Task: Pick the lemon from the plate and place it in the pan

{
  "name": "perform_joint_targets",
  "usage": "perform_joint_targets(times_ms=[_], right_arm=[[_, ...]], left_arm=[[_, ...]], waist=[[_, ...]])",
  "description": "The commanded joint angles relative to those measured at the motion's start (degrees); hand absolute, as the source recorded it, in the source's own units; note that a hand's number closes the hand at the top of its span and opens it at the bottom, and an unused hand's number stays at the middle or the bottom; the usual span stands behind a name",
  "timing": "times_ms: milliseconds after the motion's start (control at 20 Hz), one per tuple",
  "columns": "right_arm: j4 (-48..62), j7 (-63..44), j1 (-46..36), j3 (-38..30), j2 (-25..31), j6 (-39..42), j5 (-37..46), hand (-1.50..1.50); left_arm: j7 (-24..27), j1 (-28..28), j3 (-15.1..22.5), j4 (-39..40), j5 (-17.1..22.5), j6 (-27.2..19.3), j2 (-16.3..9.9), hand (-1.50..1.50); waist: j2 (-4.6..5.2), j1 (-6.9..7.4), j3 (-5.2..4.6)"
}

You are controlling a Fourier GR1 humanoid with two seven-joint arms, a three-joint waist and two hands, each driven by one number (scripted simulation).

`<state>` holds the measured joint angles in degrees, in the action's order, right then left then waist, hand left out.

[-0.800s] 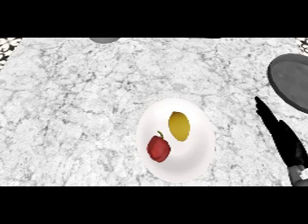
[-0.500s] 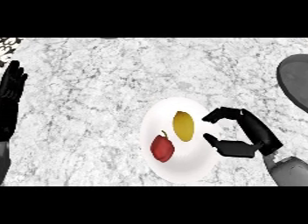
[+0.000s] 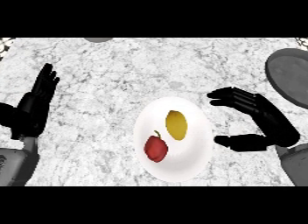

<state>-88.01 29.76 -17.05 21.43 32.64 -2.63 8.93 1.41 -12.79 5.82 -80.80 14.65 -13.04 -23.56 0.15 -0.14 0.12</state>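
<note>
A yellow lemon (image 3: 176,124) lies on a white plate (image 3: 176,166) in the middle of the marble counter, with a red pepper-like fruit (image 3: 156,148) beside it at the lower left. The dark round pan (image 3: 297,78) sits at the right edge, partly cut off. My right hand (image 3: 266,120) hovers just right of the plate, open, fingers and thumb spread toward the lemon without touching it. At the left my left hand (image 3: 29,109) rests open with fingers up, holding nothing.
A grey round object (image 3: 98,39) peeks in at the counter's top edge. Patterned wall corners show at top left and top right. Bare marble (image 3: 111,83) stretches between the plate and the left hand.
The left hand rose into view at the left edge, the right one moved up beside the plate. The view shifted slightly, and the pan sits a little further in from the right edge.
</note>
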Motion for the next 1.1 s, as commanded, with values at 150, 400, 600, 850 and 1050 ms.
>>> perform_joint_targets(times_ms=[150,400,600,850,1050], right_arm=[[-12.14,-3.83,0.32,-4.88,13.11,6.44,3.53,-1.5],[-22.68,-19.78,-3.01,-2.82,18.75,12.84,8.89,-1.5],[-28.61,-30.44,-8.55,-5.23,16.22,19.5,5.7,-1.5],[-31.57,-39.07,-13.6,1.12,8.72,22.16,14.18,-1.5],[-26.38,-43.75,-20.28,6.94,-0.59,25.37,15.57,-1.5]], left_arm=[[-0.3,0.31,1.46,1.26,-2.77,-2.63,3.38,0.0],[-3.91,-0.65,-0.27,-2.1,-0.94,-0.73,0.94,0.0],[-1.3,-0.34,0.52,0.96,-2.5,-0.74,4.43,0.0],[-3.75,-0.17,-0.67,-2.92,-2.77,0.9,3.16,0.0],[0.71,0.08,-1.15,1.39,-3.68,1.9,5.04,0.0]], waist=[[-0.48,-0.97,-0.21],[-0.66,-0.5,-0.26],[-0.24,-0.08,-0.19],[-0.24,0.46,-0.16],[-0.07,0.71,-0.19]])
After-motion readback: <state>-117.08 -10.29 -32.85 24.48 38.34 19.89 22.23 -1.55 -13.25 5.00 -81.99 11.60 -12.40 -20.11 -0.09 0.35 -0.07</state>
